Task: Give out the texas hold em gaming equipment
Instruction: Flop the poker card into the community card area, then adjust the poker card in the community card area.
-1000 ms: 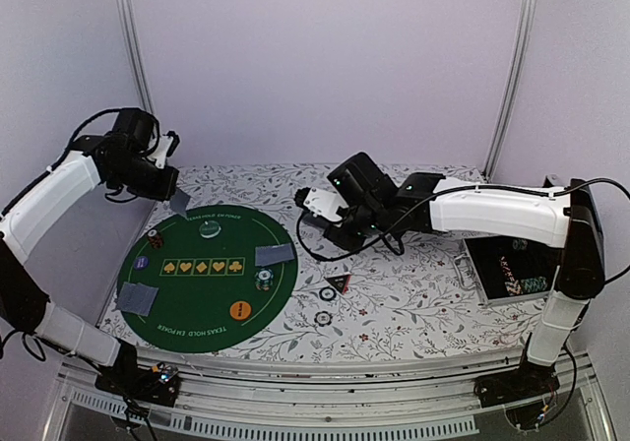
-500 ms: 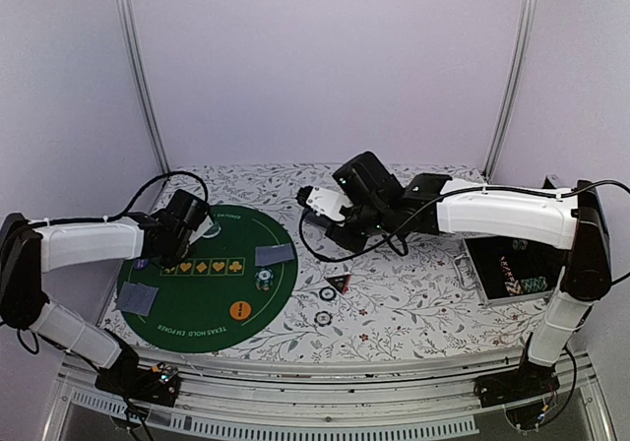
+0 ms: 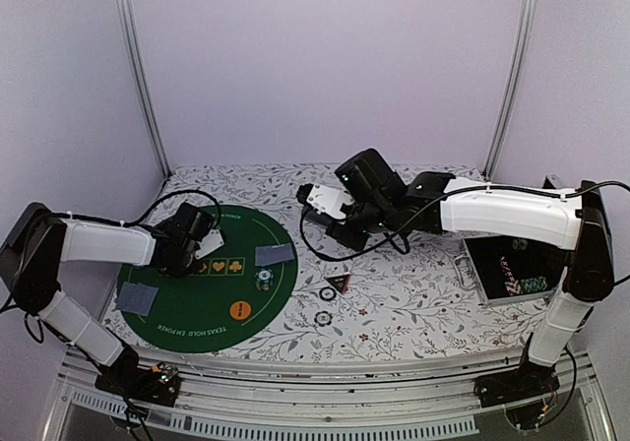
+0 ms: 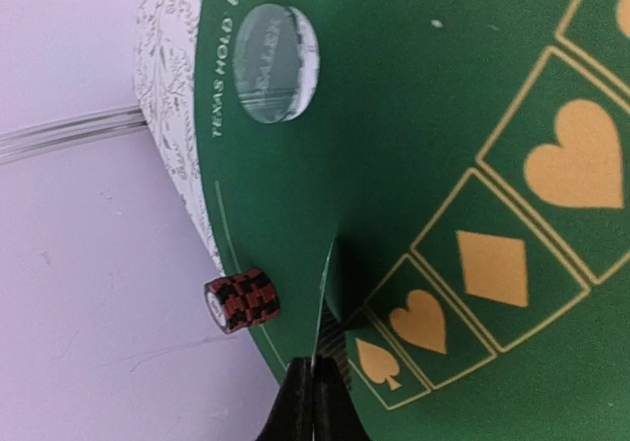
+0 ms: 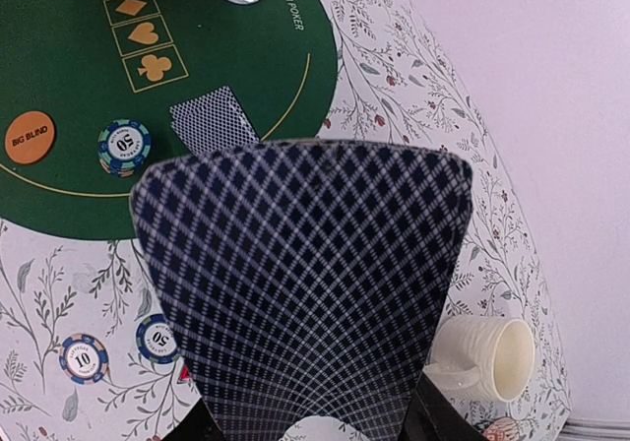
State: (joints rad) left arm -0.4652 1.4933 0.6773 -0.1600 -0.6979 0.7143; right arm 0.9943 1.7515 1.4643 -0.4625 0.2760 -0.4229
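My left gripper (image 4: 315, 402) is shut on a grey-blue-backed card (image 4: 326, 303), seen edge-on low over the green poker mat (image 4: 413, 126); whether it touches the mat I cannot tell. A red-black chip stack (image 4: 241, 300) and the clear disc (image 4: 279, 62) lie beside it. In the top view the left gripper (image 3: 204, 246) is over the mat's left half. My right gripper (image 5: 315, 429) is shut on a bowed deck of cards (image 5: 300, 283), held above the table right of the mat (image 3: 332, 226). Dealt cards (image 3: 276, 254) (image 3: 136, 298), the orange button (image 3: 240, 310) and a chip stack (image 3: 263, 280) sit on the mat.
The triangular marker (image 3: 340, 283) and two chips (image 3: 327, 293) (image 3: 322, 317) lie on the floral cloth right of the mat. An open case (image 3: 512, 274) holding chips sits at the right. A cream mug (image 5: 487, 357) lies near the right gripper.
My left arm has come almost straight down towards the mat, carrying its card. The right arm with the deck has barely shifted.
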